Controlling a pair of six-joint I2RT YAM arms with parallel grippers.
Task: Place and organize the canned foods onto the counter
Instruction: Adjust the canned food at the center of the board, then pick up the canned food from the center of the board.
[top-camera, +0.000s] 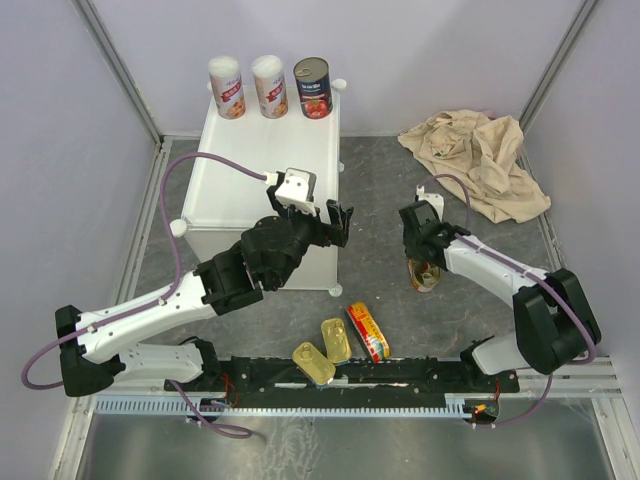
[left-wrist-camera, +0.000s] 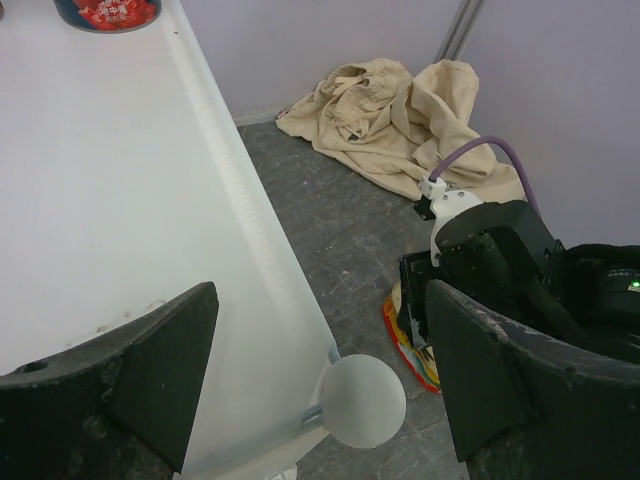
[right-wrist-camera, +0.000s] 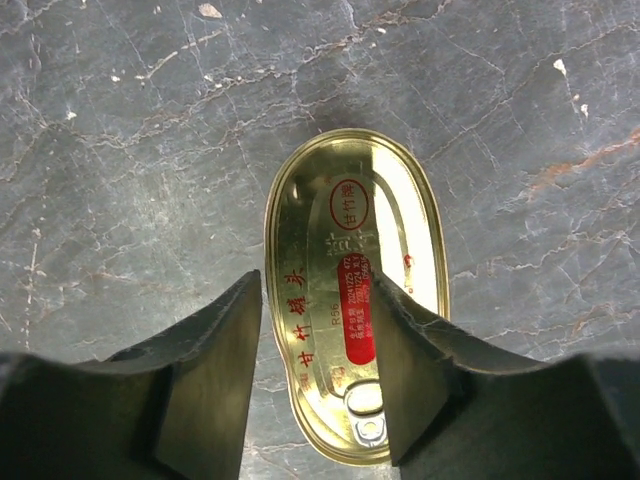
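The counter (top-camera: 250, 160) is a white cabinet. At its back edge stand two white-and-red cans (top-camera: 227, 87) (top-camera: 269, 86) and a dark can with a red label (top-camera: 312, 88). My left gripper (top-camera: 335, 222) hovers open and empty over the counter's near right corner; in the left wrist view this gripper (left-wrist-camera: 320, 350) frames the corner knob (left-wrist-camera: 362, 400). My right gripper (top-camera: 425, 262) is low over a red-yellow oblong tin (top-camera: 426, 278) on the grey floor. In the right wrist view that gripper (right-wrist-camera: 318, 300) stands open over the tin's gold lid (right-wrist-camera: 340, 200), its fingers apart and not clamping it.
Two gold tins (top-camera: 313, 362) (top-camera: 336, 340) and a red-yellow tin (top-camera: 368, 331) lie on the floor near the arm bases. A crumpled beige cloth (top-camera: 480, 160) lies at the back right. Purple-grey walls close in the sides and back.
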